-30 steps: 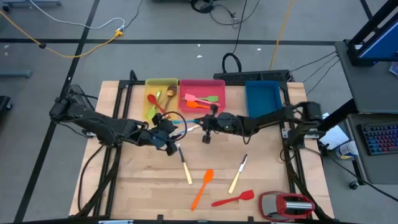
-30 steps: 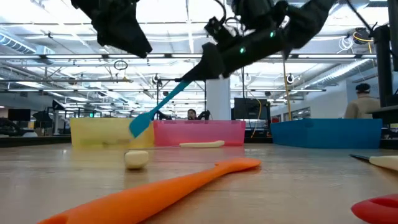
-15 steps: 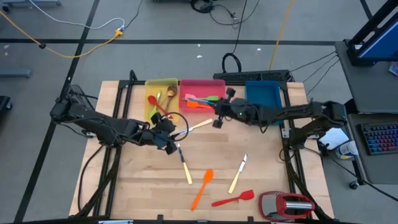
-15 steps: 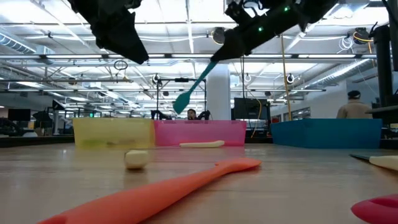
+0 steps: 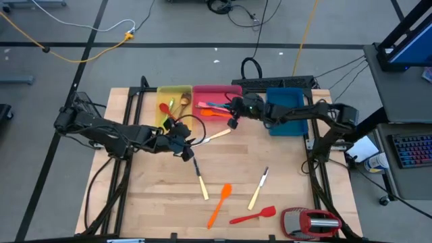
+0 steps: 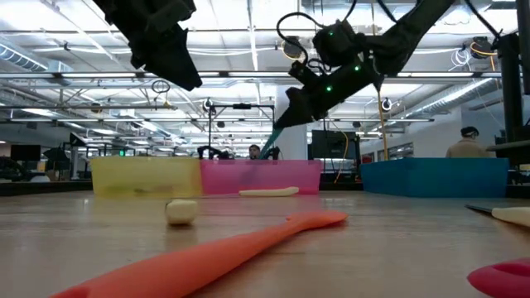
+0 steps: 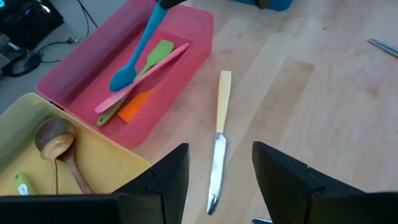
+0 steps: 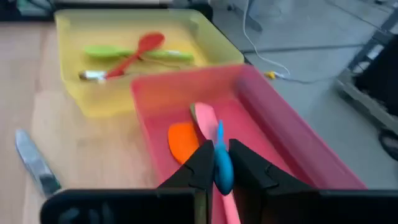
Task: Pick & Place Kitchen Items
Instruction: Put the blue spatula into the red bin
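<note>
The right gripper (image 5: 234,106) is clenching the blue spatula (image 7: 134,57) by its handle, its blade hanging over the pink tray (image 5: 237,92). The left gripper (image 5: 187,145) is waiting with jaws parted beside a cream-handled knife (image 7: 219,140), just outside that tray.

Grey floor (image 5: 61,74) with cables, bright ceiling lights (image 6: 248,33), distant desks.

Blue spatula (image 7: 134,53) tilted over pink tray (image 7: 193,43), cream-handled knife (image 7: 219,137) beside it
</note>
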Robot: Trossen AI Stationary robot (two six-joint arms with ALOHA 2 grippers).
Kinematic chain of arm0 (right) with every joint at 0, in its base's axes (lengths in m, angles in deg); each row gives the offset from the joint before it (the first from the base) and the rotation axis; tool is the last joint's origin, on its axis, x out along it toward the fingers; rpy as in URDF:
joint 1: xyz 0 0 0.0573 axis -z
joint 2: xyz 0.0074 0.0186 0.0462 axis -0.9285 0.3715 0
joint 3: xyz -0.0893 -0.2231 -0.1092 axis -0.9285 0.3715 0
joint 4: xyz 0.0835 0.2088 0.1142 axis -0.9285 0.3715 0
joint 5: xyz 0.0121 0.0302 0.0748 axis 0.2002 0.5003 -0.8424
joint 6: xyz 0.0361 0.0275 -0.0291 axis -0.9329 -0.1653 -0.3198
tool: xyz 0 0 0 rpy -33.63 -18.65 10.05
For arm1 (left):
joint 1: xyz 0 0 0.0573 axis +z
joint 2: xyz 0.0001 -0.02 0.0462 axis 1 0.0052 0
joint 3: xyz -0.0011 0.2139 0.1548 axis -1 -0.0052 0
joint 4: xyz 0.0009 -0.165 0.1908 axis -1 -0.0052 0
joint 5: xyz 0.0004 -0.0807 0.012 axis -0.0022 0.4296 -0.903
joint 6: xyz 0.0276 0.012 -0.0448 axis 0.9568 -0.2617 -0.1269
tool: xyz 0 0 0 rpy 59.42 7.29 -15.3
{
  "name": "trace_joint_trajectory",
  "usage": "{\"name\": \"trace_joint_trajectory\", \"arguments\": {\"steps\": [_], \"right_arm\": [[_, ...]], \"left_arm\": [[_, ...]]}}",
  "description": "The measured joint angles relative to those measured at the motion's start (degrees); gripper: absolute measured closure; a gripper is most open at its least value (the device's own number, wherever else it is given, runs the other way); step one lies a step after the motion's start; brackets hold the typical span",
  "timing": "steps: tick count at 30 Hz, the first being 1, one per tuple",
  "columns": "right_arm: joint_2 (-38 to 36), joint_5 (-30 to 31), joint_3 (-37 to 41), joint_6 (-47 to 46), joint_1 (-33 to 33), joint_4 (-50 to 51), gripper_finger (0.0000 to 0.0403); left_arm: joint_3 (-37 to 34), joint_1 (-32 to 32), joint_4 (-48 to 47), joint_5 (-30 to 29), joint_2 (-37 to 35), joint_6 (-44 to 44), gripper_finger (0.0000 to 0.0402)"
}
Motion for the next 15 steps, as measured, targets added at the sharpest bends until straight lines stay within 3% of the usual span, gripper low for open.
{"name": "trace_joint_trajectory", "arguments": {"steps": [15], "right_arm": [[5.3, -1.5, 0.0, -4.0, 2.0, -18.1, 0.0375]], "left_arm": [[0.0, 0.1, 0.0, 0.0, 0.0, 0.0, 0.022]]}}
